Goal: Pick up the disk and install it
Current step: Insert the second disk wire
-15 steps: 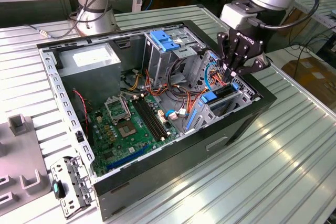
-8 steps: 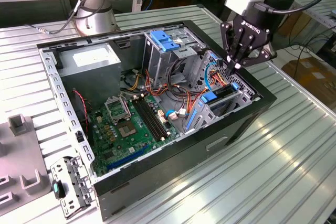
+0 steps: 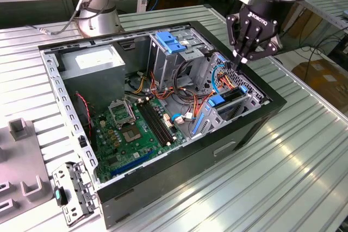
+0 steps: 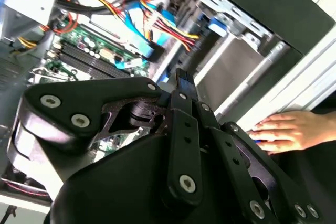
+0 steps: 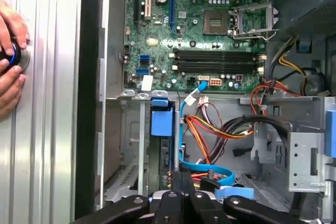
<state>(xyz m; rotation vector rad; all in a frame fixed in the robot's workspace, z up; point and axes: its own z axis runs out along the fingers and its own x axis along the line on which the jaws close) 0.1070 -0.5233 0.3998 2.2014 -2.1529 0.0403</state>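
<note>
The disk [image 3: 231, 98] stands on edge in the lower drive cage at the exterior view's right end of the open computer case [image 3: 185, 175], its blue rail tab [image 3: 216, 100] showing. The first wrist view has it as a dark slab [image 5: 157, 156] below a blue tab [image 5: 161, 118]. My gripper [image 3: 241, 61] hangs just above the far end of that cage, fingers pressed together and holding nothing. Both wrist views show the fingertips [image 5: 181, 179] [image 4: 181, 80] closed over the cage and its cables.
Inside the case are a green motherboard [image 3: 128, 129], a grey power-supply box [image 3: 95, 61], an upper cage with a blue latch plate [image 3: 170, 42] and loose coloured cables [image 3: 187, 99]. A metal bracket [image 3: 73, 191] lies on the table. A person's hand [image 5: 10, 61] rests beside the case.
</note>
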